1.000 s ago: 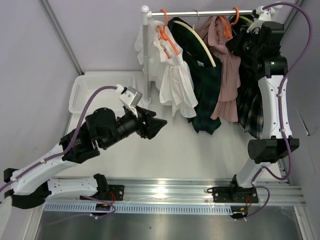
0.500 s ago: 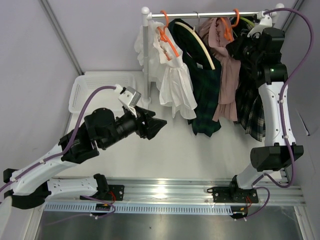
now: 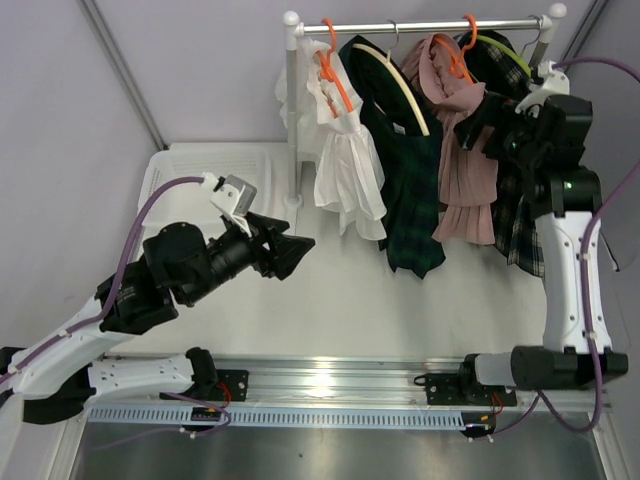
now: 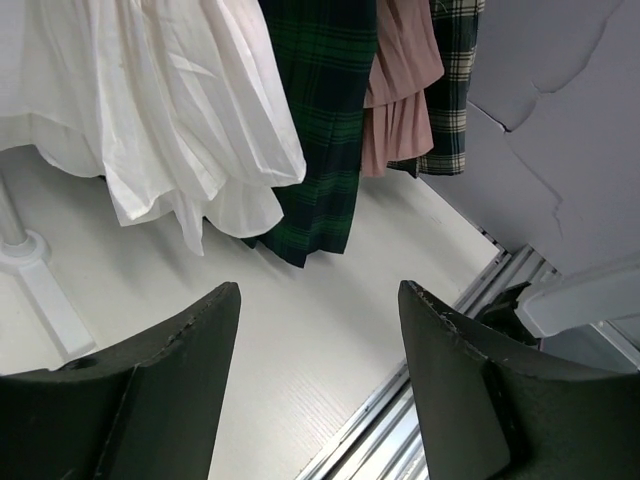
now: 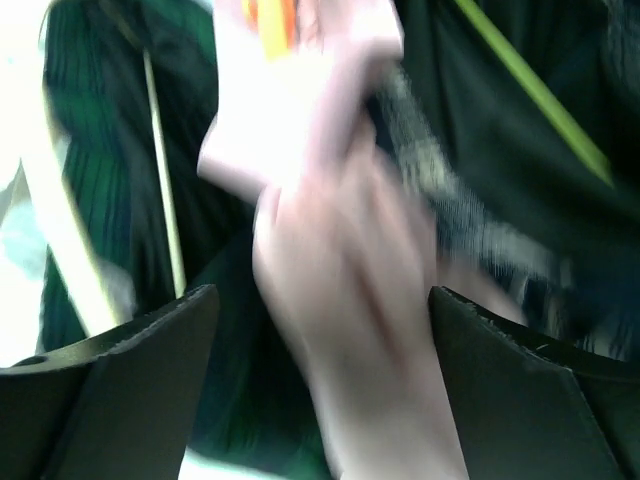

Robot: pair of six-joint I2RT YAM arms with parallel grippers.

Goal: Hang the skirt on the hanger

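Pink pleated skirt (image 3: 468, 180) seems hung on the chrome rail (image 3: 420, 27). Just below the rail, the right gripper (image 5: 322, 320) gapes empty, as does the left gripper (image 4: 318, 300). Next: back away without snagging.

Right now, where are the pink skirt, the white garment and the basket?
pink skirt (image 3: 466, 190): top view, its pleated middle.
white garment (image 3: 345, 178): top view, its ruffled lower part.
basket (image 3: 205, 153): top view, its far rim.

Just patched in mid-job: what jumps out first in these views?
A rail at the back carries four hanging garments: a white skirt, a green plaid skirt, a pink skirt and a dark plaid skirt at far right. The right tool is raised at the pink skirt, open, its view blurred. The left tool hangs open above the table, facing the clothes.
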